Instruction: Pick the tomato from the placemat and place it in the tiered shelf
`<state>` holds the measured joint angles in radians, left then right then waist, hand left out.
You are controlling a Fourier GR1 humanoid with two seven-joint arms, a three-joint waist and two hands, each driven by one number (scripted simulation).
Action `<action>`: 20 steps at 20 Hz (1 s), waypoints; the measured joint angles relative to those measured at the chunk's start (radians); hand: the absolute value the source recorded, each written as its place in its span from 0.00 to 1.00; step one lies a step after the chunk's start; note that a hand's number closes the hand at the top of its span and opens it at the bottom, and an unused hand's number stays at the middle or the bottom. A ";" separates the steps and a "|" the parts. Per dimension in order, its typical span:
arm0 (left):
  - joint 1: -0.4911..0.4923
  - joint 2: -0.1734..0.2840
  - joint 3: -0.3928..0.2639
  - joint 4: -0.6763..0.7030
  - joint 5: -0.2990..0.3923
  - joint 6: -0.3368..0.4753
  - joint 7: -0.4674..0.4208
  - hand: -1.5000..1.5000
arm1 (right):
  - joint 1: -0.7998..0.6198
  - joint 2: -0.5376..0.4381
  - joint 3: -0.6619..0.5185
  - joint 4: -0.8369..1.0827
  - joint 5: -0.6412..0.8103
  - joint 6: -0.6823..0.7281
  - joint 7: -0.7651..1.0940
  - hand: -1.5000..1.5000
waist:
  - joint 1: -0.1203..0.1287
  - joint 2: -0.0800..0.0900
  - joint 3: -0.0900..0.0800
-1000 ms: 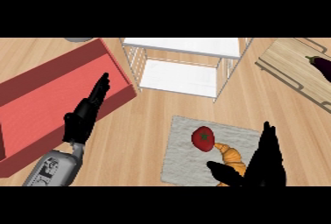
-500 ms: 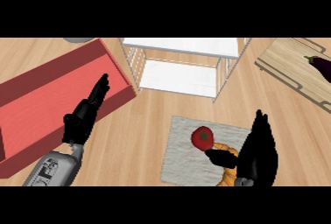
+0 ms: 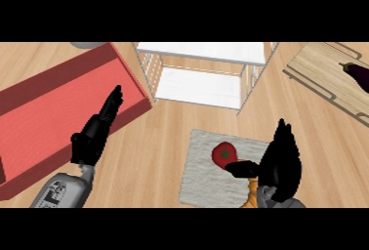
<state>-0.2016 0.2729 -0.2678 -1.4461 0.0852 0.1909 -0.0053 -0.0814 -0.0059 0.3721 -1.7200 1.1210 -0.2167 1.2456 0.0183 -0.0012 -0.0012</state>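
A red tomato [image 3: 224, 154] with a green stem lies on the grey placemat [image 3: 202, 178] at the lower middle of the counter. My right hand [image 3: 279, 161] hovers just right of the tomato, fingers straight and pointing away, thumb [image 3: 242, 169] reaching under the tomato's near side without closing on it. The white tiered shelf [image 3: 198, 73] stands at the top centre, beyond the mat. My left hand [image 3: 97, 129] rests open at the left, fingers straight, over the edge of the red box.
A large red box [image 3: 51, 107] fills the left side. A wooden cutting board [image 3: 335, 78] with a dark eggplant [image 3: 358, 73] lies at the upper right. An orange croissant [image 3: 252, 197] sits on the mat, mostly hidden under my right wrist.
My right hand has moved left and forward across the mat, coming up beside the tomato and covering the croissant. The left hand has not moved.
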 measured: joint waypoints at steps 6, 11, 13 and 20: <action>-0.008 0.000 0.014 0.016 -0.002 -0.004 -0.004 0.50 | -0.029 0.000 -0.017 0.041 -0.018 0.001 0.001 0.00 | -0.007 -0.002 0.000; -0.015 -0.005 0.021 0.021 -0.008 -0.001 0.009 0.50 | -0.036 0.000 -0.016 0.080 -0.034 -0.017 -0.001 0.00 | -0.008 -0.005 -0.001; -0.021 -0.007 0.022 0.026 -0.010 -0.003 0.012 0.50 | -0.042 0.000 -0.016 0.093 -0.045 -0.019 0.000 0.00 | -0.009 -0.005 -0.002; -0.011 -0.007 0.028 0.011 -0.008 -0.014 0.021 0.50 | -0.066 -0.001 -0.014 0.135 -0.079 -0.029 0.000 0.00 | -0.006 -0.007 -0.003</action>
<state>-0.2130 0.2657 -0.2395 -1.4352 0.0772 0.1771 0.0158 -0.1478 -0.0071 0.3581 -1.5852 1.0424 -0.2456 1.2455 0.0124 -0.0086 -0.0045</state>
